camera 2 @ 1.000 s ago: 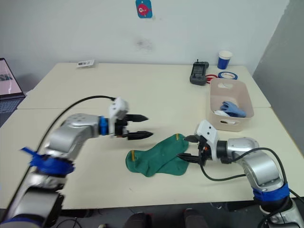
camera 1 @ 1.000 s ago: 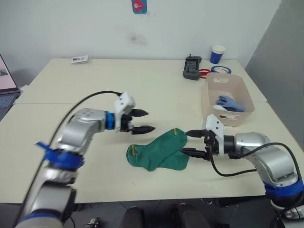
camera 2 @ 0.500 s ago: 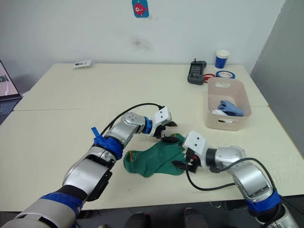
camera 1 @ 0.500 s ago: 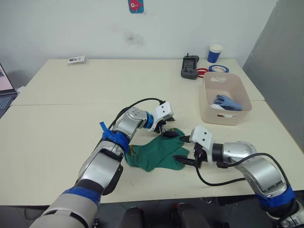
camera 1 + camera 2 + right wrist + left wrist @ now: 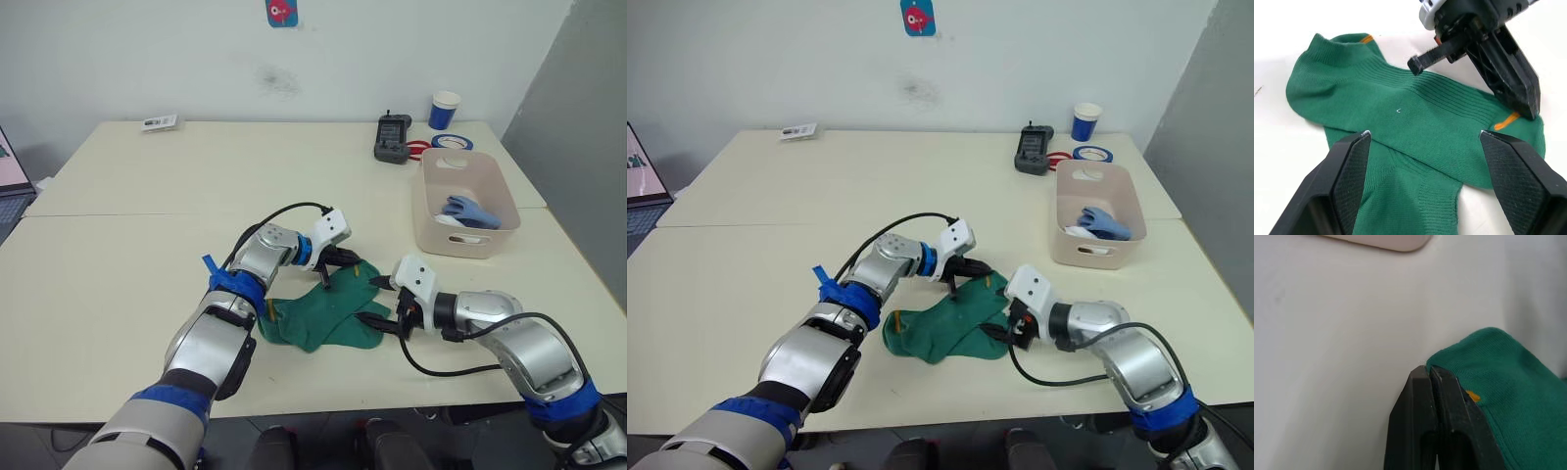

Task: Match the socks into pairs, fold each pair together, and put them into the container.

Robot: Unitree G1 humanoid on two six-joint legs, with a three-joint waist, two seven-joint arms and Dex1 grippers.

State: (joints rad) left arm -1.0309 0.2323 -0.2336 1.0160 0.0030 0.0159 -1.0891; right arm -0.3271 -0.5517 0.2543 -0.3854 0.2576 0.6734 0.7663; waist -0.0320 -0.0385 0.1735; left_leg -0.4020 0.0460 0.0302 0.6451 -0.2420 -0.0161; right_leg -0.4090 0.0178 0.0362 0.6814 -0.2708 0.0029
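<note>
Left wrist view: left gripper (image 5: 1431,377) jaws clamped on green sock (image 5: 1508,382) toe; right gripper (image 5: 1425,142) jaws apart over pair.

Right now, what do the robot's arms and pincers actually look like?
Both arms are rounded silver-grey shells with blue bands. A white block sits behind the left gripper and the right gripper; each has two black, pointed fingers. A thin black cable loops beside each arm.

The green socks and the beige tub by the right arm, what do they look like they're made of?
The green socks look like soft knitted fabric, matte, with ribbed lines across them and limp folds. The tub looks like moulded plastic, smooth with a slight sheen, rounded corners and a cut-out handle slot.
</note>
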